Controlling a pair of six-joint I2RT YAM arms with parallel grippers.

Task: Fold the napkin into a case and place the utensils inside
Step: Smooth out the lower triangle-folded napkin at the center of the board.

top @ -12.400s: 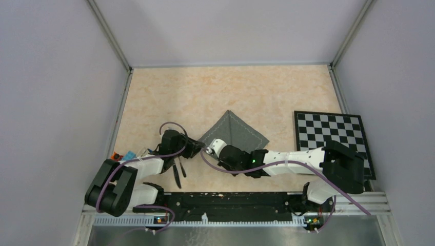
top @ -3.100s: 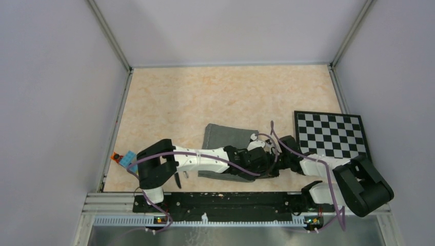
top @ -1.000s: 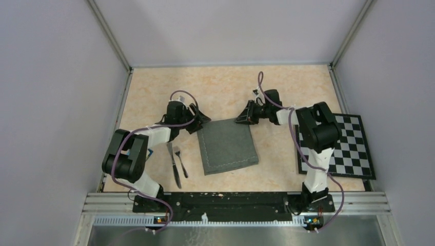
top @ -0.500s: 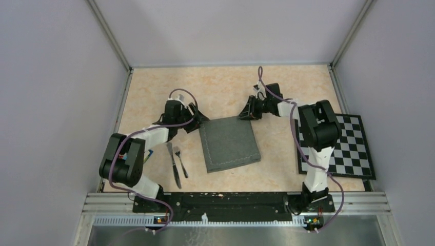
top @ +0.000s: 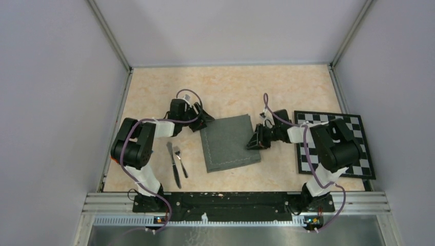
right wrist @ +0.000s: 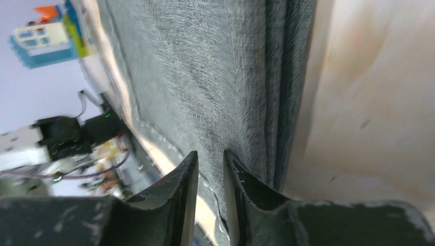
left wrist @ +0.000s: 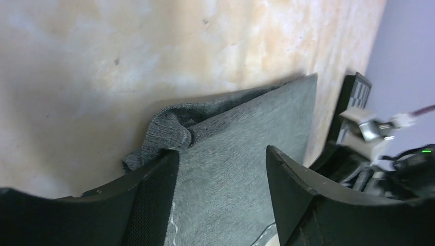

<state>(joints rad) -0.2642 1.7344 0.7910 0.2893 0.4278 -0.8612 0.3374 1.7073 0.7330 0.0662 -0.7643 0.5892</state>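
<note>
The dark grey napkin lies folded into a rough square in the middle of the table. My left gripper sits at its far left corner, open wide. In the left wrist view the gripper straddles the cloth, whose corner is bunched up ahead of the left finger. My right gripper is at the napkin's right edge. In the right wrist view its jaws stand a narrow gap apart over the layered cloth, pinching nothing. The knife and fork lie side by side left of the napkin.
A black-and-white checkered board lies at the right, partly under the right arm. A colourful toy block shows far off in the right wrist view. Grey walls enclose the table, and a metal rail runs along the near edge.
My right gripper has moved from the napkin's far right corner down to its right edge. The left gripper stays at the far left corner. The napkin has barely shifted.
</note>
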